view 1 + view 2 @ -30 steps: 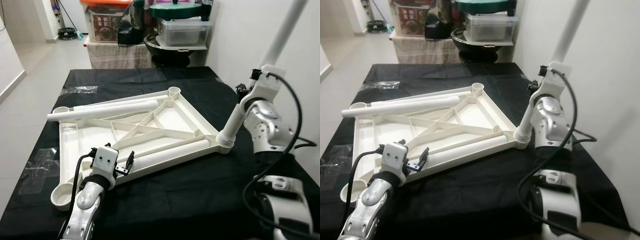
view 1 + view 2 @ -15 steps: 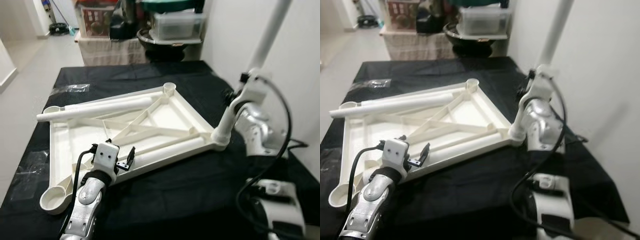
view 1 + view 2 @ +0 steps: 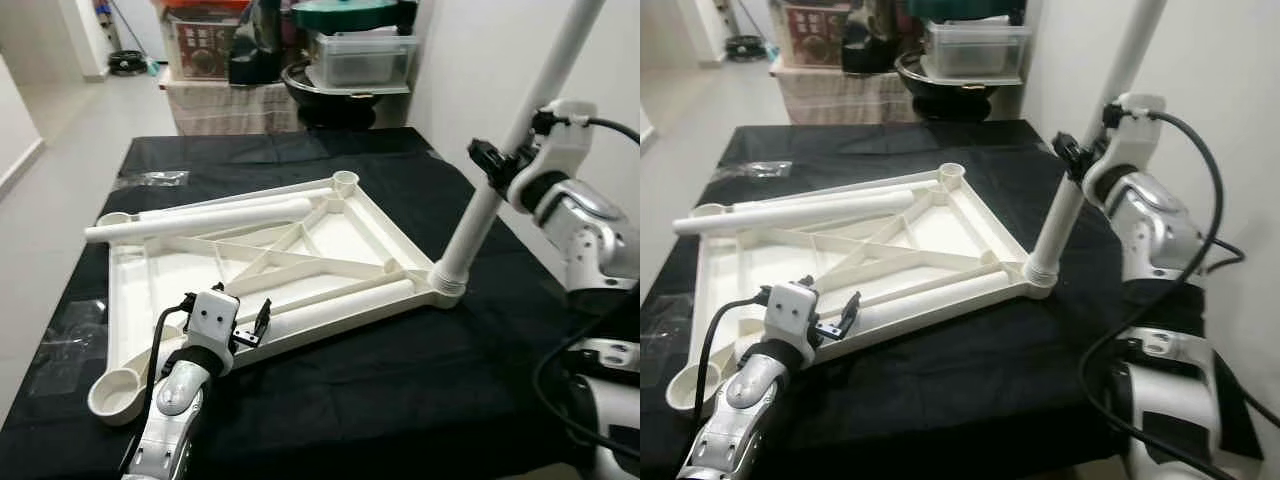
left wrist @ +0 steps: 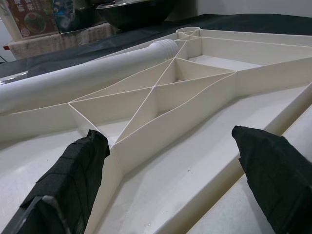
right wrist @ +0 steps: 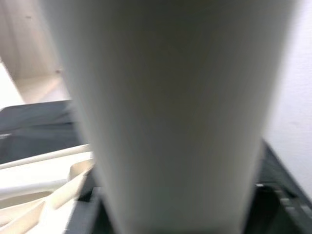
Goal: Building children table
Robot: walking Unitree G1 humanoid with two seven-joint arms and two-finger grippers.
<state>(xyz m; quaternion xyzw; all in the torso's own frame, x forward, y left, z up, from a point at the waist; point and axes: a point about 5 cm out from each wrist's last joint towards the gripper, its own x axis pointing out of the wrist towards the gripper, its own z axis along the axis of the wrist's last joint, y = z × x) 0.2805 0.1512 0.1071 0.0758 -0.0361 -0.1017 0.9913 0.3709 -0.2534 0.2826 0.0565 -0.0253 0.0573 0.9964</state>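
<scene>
The white tabletop (image 3: pixel 300 255) lies upside down on the black-covered desk (image 3: pixel 400 370), ribs facing up, with round sockets at its corners. One leg (image 3: pixel 500 170) stands tilted in the corner socket at about 4 o'clock. A second leg (image 3: pixel 200 218) lies loose across the far edge toward 10 o'clock, and a third (image 3: pixel 340 305) lies along the near edge. The right gripper (image 3: pixel 497 164) is open around the standing leg at about mid-height. The left gripper (image 3: pixel 225 315) sits at 7 o'clock over the tabletop's near edge, its fingers (image 4: pixel 73 175) spread wide with nothing between them. Storage bins (image 3: pixel 360 55) stand beyond the desk at 12 o'clock.
</scene>
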